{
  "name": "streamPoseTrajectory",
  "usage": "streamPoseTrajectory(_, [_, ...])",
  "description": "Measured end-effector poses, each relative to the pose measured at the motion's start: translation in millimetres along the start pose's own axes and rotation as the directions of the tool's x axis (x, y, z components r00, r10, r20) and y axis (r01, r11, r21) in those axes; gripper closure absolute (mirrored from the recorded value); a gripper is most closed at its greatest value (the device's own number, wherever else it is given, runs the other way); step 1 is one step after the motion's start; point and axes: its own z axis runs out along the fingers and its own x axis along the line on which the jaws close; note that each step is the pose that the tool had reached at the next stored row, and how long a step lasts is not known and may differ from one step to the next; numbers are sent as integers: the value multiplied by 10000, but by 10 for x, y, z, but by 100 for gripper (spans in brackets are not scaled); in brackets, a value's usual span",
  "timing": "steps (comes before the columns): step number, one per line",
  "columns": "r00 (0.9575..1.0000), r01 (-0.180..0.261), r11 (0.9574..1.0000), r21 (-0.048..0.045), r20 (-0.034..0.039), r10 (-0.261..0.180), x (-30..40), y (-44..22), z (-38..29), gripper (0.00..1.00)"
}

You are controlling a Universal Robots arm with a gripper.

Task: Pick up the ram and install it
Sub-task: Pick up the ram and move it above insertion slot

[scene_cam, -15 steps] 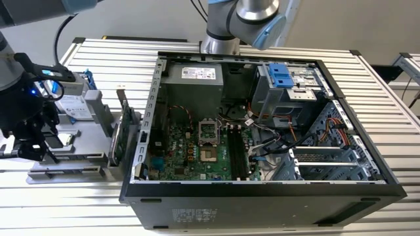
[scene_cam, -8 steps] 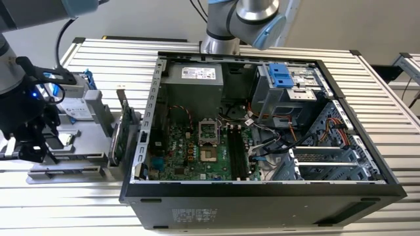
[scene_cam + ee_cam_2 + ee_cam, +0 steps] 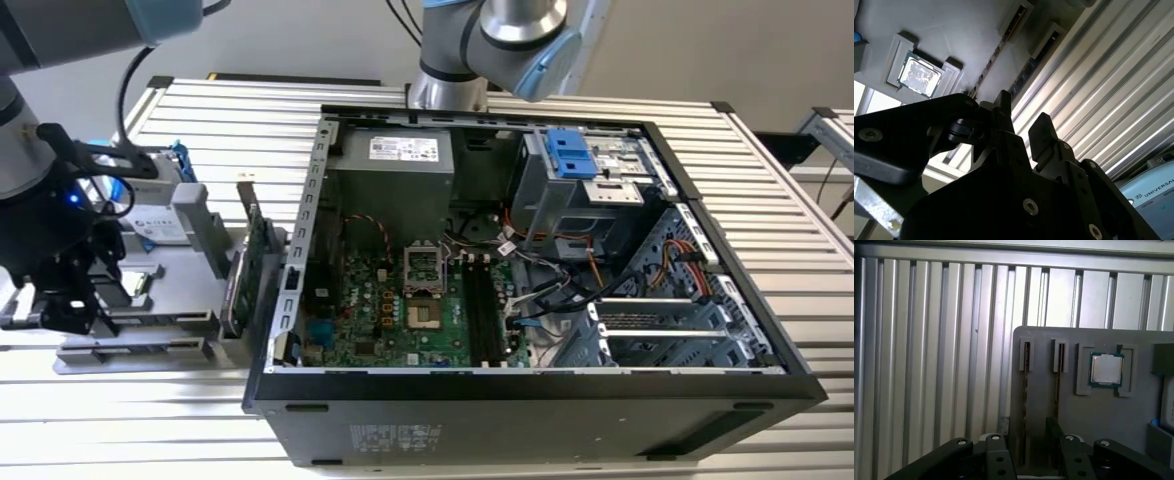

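Two holder slots; ram edge-on, barely discernible; gripper spread nearby.

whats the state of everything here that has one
gripper: open, above the tray
ram: on edge in tray slot, not gripped
processor: lying flat in tray pocket
computer case: side open, inside exposed
memory slots: look empty
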Motion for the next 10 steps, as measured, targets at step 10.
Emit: streamPoseTrajectory(10, [10000,0,10000,1,-5,0,-4,-1,78,0])
